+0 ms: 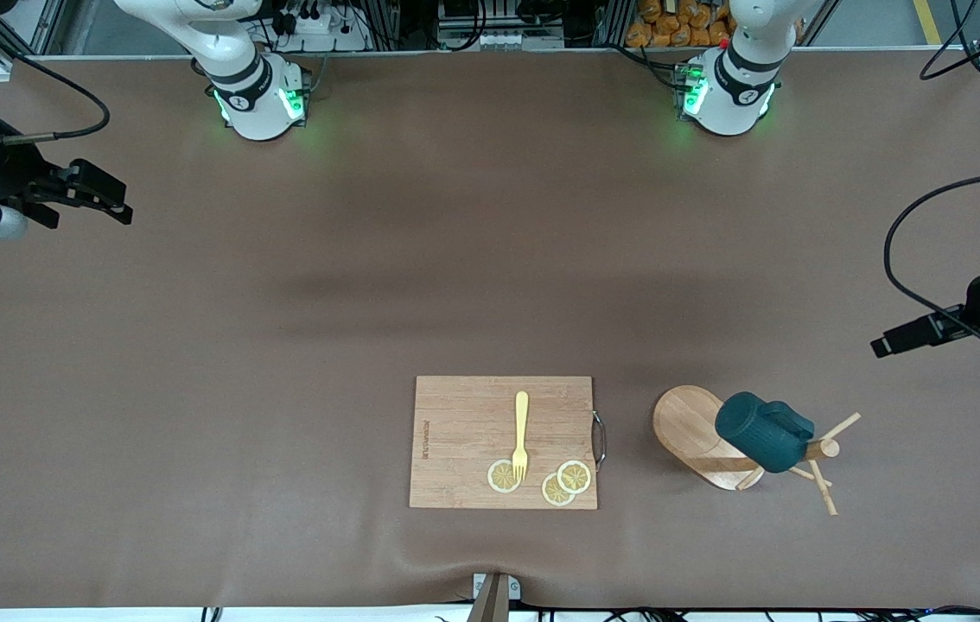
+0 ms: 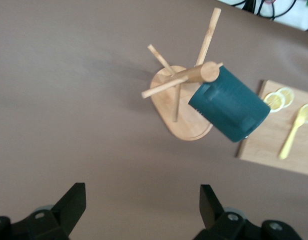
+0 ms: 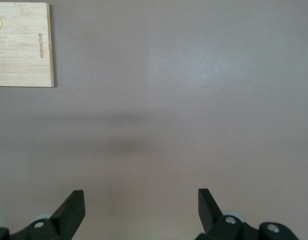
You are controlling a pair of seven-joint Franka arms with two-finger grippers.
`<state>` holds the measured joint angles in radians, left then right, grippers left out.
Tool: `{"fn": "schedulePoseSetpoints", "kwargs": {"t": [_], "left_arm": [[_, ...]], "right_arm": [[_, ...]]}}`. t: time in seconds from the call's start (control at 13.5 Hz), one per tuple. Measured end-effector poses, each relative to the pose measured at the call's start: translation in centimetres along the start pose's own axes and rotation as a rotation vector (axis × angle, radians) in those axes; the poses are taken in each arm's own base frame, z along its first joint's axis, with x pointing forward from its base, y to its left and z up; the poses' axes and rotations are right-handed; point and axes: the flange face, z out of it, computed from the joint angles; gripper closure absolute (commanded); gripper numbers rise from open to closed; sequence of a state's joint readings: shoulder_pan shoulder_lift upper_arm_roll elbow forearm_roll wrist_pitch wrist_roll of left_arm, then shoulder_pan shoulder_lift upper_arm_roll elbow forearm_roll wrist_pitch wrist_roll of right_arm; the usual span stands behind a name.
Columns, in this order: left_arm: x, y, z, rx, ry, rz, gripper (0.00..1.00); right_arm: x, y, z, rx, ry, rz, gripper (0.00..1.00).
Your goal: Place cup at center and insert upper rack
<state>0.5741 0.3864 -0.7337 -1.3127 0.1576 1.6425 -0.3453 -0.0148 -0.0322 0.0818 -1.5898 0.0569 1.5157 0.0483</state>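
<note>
I have the brown table (image 1: pixel 283 345) spread out under both arms, with a wooden cutting board (image 1: pixel 464 432) near the front camera holding a yellow fork (image 1: pixel 521 432) and lemon slices (image 1: pixel 574 476).

Beside the board, toward the left arm's end of the table, the upper rack (image 1: pixel 697 436) stands upright, a wooden mug tree with its oval base lying flat and its pegs sticking out over the cloth. I judge it light and stiff; the pegs look thin enough to snap, so I would take it by the round pole or the rim of the base.

The cup (image 1: pixel 764 431), a dark teal mug, hangs from an upper peg of the rack. It looks ceramic: rigid, smooth, a bit slippery, breakable if dropped. I would pinch it across the wall at the rim or across the body.

The left gripper (image 2: pixel 138 205) hovers above the table at its own end, fingers spread wide and empty, with cup and rack well apart from them. The right gripper (image 3: pixel 138 205) waits over bare cloth at the right arm's end, equally spread and empty.
</note>
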Motion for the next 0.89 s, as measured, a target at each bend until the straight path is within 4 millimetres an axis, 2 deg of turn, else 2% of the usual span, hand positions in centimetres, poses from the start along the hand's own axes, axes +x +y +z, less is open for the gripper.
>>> {"fn": "schedulePoseSetpoints", "kwargs": {"t": [0.37, 0.74, 0.89], "left_arm": [[-3.0, 4.9, -2.7, 0.163, 0.055, 0.149, 0.0], [-4.2, 3.3, -4.6, 0.179, 0.049, 0.155, 0.0], [-5.3, 3.0, -4.8, 0.158, 0.033, 0.148, 0.0]], "right_arm": [[0.0, 0.2, 0.0, 0.001, -0.002, 0.003, 0.0], [-0.1, 0.2, 0.0, 0.0, -0.01, 0.004, 0.0], [-0.2, 0.2, 0.0, 0.001, -0.009, 0.003, 0.0]]}}
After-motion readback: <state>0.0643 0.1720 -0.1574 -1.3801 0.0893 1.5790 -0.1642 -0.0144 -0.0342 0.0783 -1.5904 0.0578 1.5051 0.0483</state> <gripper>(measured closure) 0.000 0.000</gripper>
